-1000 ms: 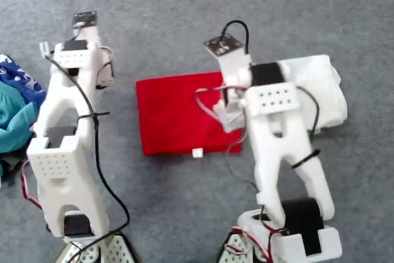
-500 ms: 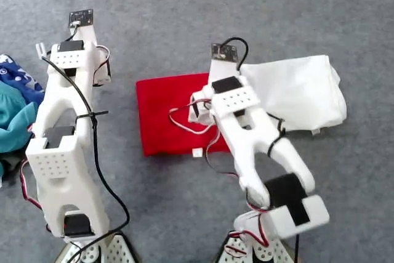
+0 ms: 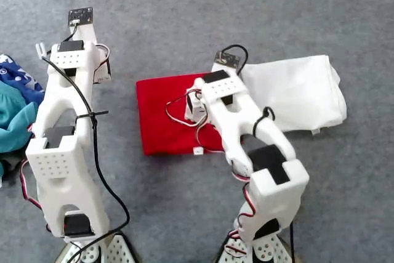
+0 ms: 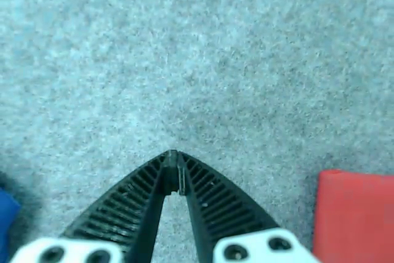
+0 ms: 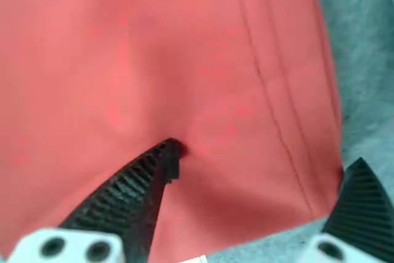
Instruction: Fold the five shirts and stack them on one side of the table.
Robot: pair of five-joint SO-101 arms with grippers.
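A folded red shirt (image 3: 161,115) lies flat near the middle of the grey tabletop (image 3: 184,23). A small white tag (image 3: 197,151) sticks out at its near edge. Just beside it, on the right arm's side, lies a folded white shirt (image 3: 295,93). The right arm (image 3: 246,127) covers the place where the two meet, so I cannot tell whether they touch.

At the tabletop's far left edge is a loose heap: a blue patterned shirt (image 3: 15,78) and a teal shirt (image 3: 15,121) beside it, both unfolded and partly cut off by the edge of the view.

The right hand (image 5: 265,161) is spread wide over the red shirt and has hold of nothing. In the right wrist view, one finger (image 5: 144,180) has its tip down at the red cloth, where a slight crease shows. The other finger (image 5: 357,198) sits at the shirt's edge, over a strip of grey tabletop. A seam line runs across the cloth between them.

The left arm (image 3: 61,115) stands well apart from the red shirt, between it and the heap. The left hand (image 4: 173,170) is closed, its two tips meeting with nothing between them, above bare tabletop. In the left wrist view, a corner of the red shirt shows near one finger and a bit of blue cloth near the other.
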